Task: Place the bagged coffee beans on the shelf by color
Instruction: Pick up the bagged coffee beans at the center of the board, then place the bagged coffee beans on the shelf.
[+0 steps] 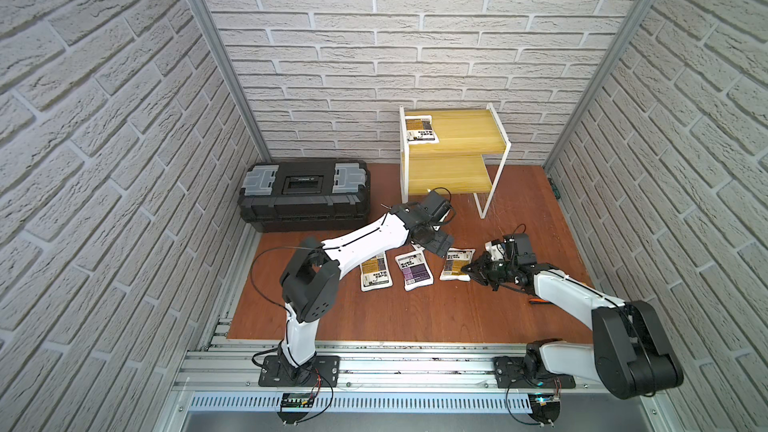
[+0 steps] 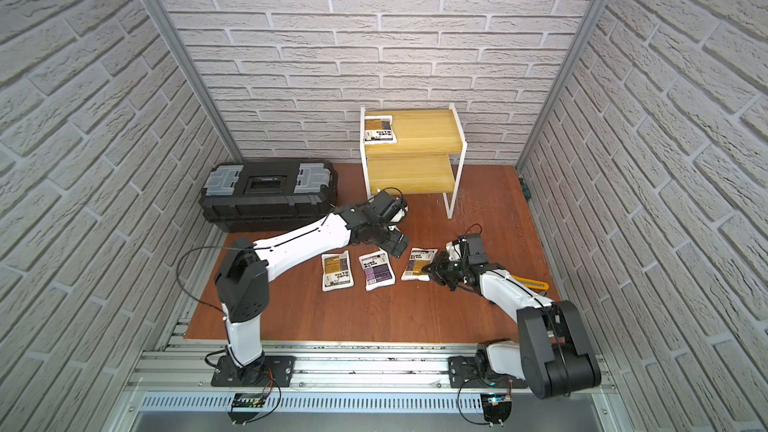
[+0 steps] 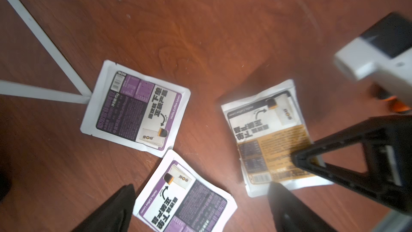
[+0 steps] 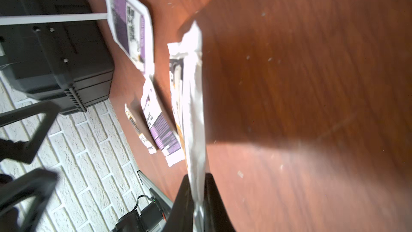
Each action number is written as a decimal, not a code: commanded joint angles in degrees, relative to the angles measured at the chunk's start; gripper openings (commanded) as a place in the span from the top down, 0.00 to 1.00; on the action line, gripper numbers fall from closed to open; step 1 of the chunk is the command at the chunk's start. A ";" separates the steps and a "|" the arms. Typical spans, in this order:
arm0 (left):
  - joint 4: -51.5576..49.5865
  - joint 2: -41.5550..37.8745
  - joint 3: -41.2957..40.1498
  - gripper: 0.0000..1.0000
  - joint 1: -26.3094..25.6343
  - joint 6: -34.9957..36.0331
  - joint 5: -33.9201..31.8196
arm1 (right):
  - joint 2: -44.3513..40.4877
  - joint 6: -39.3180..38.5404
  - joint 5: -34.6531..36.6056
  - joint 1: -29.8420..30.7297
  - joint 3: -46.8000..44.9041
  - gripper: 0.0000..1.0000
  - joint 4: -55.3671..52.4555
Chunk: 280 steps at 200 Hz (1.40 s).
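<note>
Coffee bean pouches (image 1: 376, 271) mostly down on the reddish wood tabletop (image 1: 415, 317) — just one orange pouch (image 1: 422, 129) up on the shelf (image 1: 465, 126), top board, probably starting the orange row. Clamped in the right gripper (image 4: 198, 183): edge of a second orange pouch (image 1: 456, 263), likely for lifting. Over the purple pouches (image 3: 136, 106), left gripper (image 3: 201, 186), jaws apart. White faux-brick walls, black toolbox (image 1: 305, 195) beside.

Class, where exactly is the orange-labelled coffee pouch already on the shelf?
In both top views, the orange-labelled pouch lies on the shelf's top board, at its left end; the black toolbox stands left of the shelf.
</note>
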 commanded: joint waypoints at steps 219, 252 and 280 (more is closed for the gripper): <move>-3.51 -12.15 23.97 0.01 27.52 -3.78 15.52 | 6.47 -9.71 -1.02 -0.43 67.02 0.92 -26.94; -3.99 -10.49 25.54 0.01 28.30 -3.48 15.33 | 14.41 -10.90 0.27 -0.87 76.53 0.91 -28.18; -4.25 -9.66 25.26 0.01 28.36 -3.51 16.35 | 21.29 -12.66 1.29 -1.64 85.24 0.90 -31.29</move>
